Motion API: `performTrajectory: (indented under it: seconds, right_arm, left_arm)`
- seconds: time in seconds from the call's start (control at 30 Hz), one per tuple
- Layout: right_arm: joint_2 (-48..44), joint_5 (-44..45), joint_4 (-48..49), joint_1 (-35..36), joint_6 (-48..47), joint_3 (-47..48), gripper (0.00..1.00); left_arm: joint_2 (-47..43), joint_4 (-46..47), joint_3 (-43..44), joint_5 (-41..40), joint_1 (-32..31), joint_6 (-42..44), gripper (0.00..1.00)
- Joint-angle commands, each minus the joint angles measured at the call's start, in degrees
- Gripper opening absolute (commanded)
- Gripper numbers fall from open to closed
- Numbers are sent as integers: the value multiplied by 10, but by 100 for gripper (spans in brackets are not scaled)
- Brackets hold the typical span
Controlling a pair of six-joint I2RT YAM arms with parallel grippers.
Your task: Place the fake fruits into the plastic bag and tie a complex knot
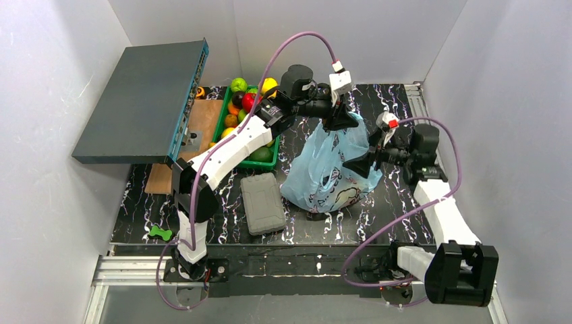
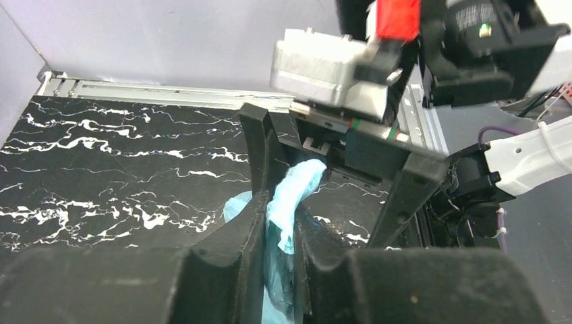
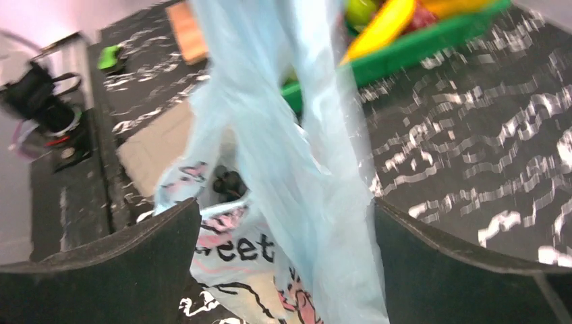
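The light-blue plastic bag [image 1: 324, 172] stands in mid table, its top pulled upward. My left gripper [image 1: 339, 120] is shut on a bag handle; in the left wrist view the blue strap [image 2: 291, 199] is pinched between its jaws [image 2: 280, 233]. My right gripper [image 1: 361, 165] is open at the bag's right side. In the right wrist view its jaws [image 3: 287, 270] stand wide on either side of the bag [image 3: 317, 202] without closing on it. Dark purple grapes [image 3: 228, 182] show inside the bag. Other fake fruits [image 1: 246, 101] lie in the green tray, with a banana [image 3: 384, 23] among them. No knot shows.
The green tray [image 1: 260, 162] is left of the bag, partly under my left arm. A grey ribbed case [image 1: 263, 202] lies in front of it. A large dark slab [image 1: 141, 101] leans at far left over a wooden board [image 1: 202, 118]. A small green piece [image 1: 160, 233] lies near the front left.
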Motion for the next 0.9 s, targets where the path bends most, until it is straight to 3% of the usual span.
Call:
performTrajectory:
  seconds: [0.0,0.13,0.23,0.77,0.87]
  right_arm:
    - [-47,189,311,27,260,-101,98]
    - [-50,346,313,101,294,-104,96]
    - [-47,424,306,143,304,-106,99]
    - [18,592,253,236,296,-126,93]
    - [31,591,265,244,297,-149,81]
  left_arm:
    - [-33,15,3,-1,0,-30,11]
    - [-41,24,-11,-15,0,-45,0]
    - [-46,28,-20,-24,0,-45,0]
    - [-60,66,-26,-45,0,-75,0]
    - [-64,65,-25,-51,1,-76,0]
